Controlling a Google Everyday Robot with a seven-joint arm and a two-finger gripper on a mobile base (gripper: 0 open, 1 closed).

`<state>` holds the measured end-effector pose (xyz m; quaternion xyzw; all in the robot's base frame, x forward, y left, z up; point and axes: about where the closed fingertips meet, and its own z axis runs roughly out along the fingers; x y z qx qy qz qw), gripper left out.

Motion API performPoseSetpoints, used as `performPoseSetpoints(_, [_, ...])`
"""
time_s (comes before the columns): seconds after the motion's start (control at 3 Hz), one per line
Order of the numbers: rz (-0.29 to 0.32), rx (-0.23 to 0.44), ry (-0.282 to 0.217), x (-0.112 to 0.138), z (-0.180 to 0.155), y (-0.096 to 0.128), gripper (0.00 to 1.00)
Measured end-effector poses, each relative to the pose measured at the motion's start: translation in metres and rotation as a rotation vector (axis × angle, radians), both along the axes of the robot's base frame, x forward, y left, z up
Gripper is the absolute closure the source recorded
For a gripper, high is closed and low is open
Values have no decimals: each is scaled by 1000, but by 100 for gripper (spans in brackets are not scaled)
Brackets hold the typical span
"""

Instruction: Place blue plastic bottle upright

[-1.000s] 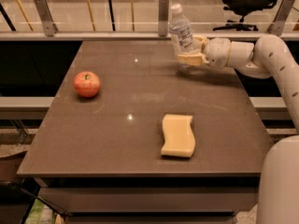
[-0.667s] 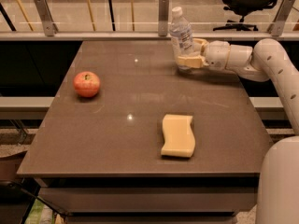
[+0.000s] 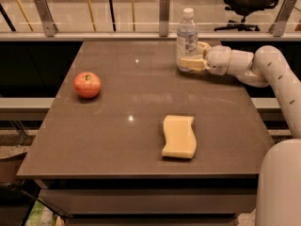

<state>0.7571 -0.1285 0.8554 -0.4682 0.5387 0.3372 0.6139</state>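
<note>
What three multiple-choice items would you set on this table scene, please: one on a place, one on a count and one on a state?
1. Where on the table is the apple?
A) On its left side
B) At the far right corner
C) At the near edge, in the middle

2. How many things are on the table, the arm aside?
A) Two
B) Three
C) Five

3. How is the blue plastic bottle placed?
A) Lying on its side
B) Upright, cap up
C) Upside down

Answers:
1 A: the apple lies well left of centre.
2 B: there are the apple, the yellow sponge and the bottle.
3 B: its white cap is on top, and the gripper, at the table's far right, grips its lower part.
</note>
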Motion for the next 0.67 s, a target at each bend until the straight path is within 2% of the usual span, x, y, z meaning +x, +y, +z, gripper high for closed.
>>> performPoseSetpoints(0.33, [0, 1, 1, 0, 0, 0, 100])
performPoseSetpoints(0.67, [0, 1, 1, 0, 1, 0, 84])
